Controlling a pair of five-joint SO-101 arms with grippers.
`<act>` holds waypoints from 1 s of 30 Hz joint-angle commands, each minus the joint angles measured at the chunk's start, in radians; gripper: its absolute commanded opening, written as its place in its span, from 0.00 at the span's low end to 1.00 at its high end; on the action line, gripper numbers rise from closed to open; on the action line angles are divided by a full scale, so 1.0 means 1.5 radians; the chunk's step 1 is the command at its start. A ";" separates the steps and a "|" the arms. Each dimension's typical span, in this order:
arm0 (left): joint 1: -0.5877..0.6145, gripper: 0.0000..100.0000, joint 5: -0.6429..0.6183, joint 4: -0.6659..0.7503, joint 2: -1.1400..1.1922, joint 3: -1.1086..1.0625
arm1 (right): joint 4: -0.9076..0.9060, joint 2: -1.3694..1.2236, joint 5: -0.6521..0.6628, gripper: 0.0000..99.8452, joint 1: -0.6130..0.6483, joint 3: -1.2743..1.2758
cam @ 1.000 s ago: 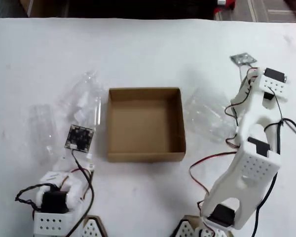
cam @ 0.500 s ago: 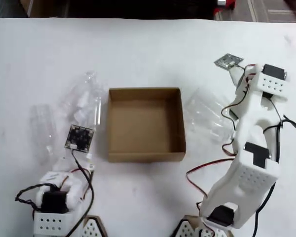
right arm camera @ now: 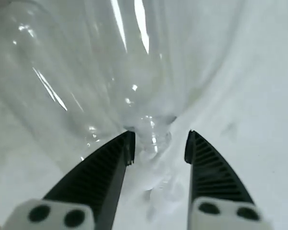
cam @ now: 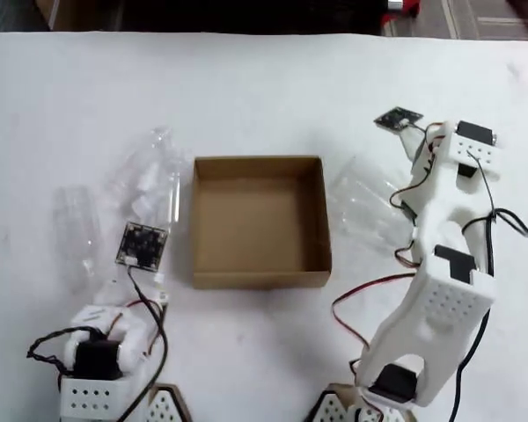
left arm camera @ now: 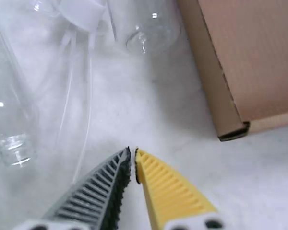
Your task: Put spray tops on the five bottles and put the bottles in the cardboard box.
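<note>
Box (cam: 257,162): I see nothing inside.
Bottles (cam: 145,180): at its nine and three o'clock, none packed.
Right claw (right arm camera: 158,143): apart around a bottle neck (right arm camera: 151,132).
Left claw (left arm camera: 133,154): together, empty.

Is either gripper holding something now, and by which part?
Nothing is held. The left gripper is shut and empty; the right gripper is open astride the neck of a clear bottle.

The cardboard box (cam: 260,220) is matt brown corrugated board with raw cut edges. The bottles (right arm camera: 110,62) are clear, smooth, glossy plastic. The table (cam: 246,79) is white, matt and faintly grainy. The left gripper (left arm camera: 133,153) and right gripper (right arm camera: 159,143) are matt ribbed plastic. The arm shells (cam: 444,303) are white matt plastic.
</note>
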State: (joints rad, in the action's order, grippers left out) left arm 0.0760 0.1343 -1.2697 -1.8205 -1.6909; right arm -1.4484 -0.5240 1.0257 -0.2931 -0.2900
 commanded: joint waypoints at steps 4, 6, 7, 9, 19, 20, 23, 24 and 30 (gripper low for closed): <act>0.003 0.02 -0.006 0.014 -0.005 -0.001 | 0.017 -0.015 0.000 0.16 0.014 -0.008; 0.003 0.02 -0.006 0.014 -0.005 -0.001 | 0.028 -0.017 -0.004 0.15 0.010 -0.008; 0.003 0.02 -0.006 0.014 -0.005 -0.001 | 0.032 -0.017 -0.004 0.13 0.009 -0.008; 0.003 0.02 -0.006 0.014 -0.005 -0.001 | 0.034 -0.020 -0.001 0.10 0.009 -0.008; 0.003 0.02 -0.006 0.014 -0.005 -0.001 | 0.032 0.011 -0.006 0.06 0.009 -0.009; 0.003 0.02 -0.006 0.014 -0.005 -0.001 | 0.031 0.020 -0.006 0.05 0.009 -0.009; 0.003 0.02 -0.005 0.014 -0.005 -0.001 | 0.028 0.064 -0.006 0.02 0.008 -0.006; 0.003 0.02 -0.005 0.014 -0.005 -0.001 | 0.020 0.081 -0.006 0.02 0.008 -0.006; 0.003 0.02 -0.004 0.013 -0.005 -0.001 | -0.029 0.184 -0.006 0.02 -0.001 -0.003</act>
State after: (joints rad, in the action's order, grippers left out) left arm 0.0760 0.1343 -1.2697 -1.8205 -1.6909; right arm -1.4469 -0.3874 1.0257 -0.2869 -0.2885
